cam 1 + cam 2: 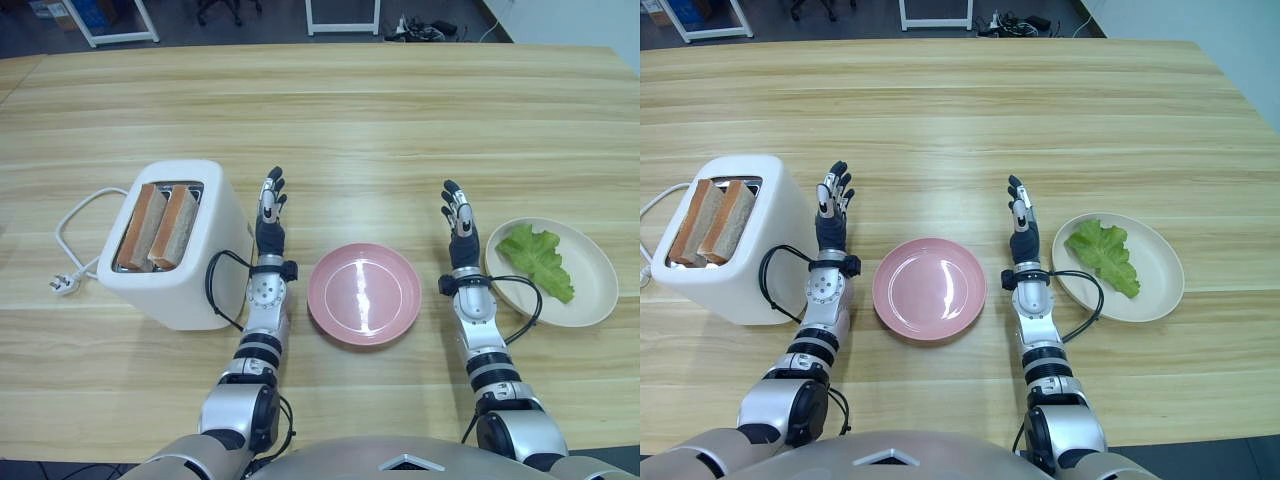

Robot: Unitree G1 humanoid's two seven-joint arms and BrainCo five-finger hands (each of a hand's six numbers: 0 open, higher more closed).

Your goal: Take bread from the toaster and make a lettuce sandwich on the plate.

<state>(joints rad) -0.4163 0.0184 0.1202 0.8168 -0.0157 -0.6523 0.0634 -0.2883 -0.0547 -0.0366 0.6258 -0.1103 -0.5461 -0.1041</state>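
Note:
A white toaster (190, 270) stands at the left with two slices of bread (160, 225) upright in its slots. An empty pink plate (364, 293) lies in the middle near the front edge. A green lettuce leaf (538, 260) rests on a cream plate (595, 290) at the right. My left hand (270, 215) is open, fingers straight, just right of the toaster and left of the pink plate. My right hand (459, 218) is open too, between the pink plate and the cream plate. Neither hand touches anything.
The toaster's white cord and plug (66, 284) trail on the wooden table (380, 130) to its left. Black cables loop beside both wrists. Chair and table legs stand on the floor beyond the far edge.

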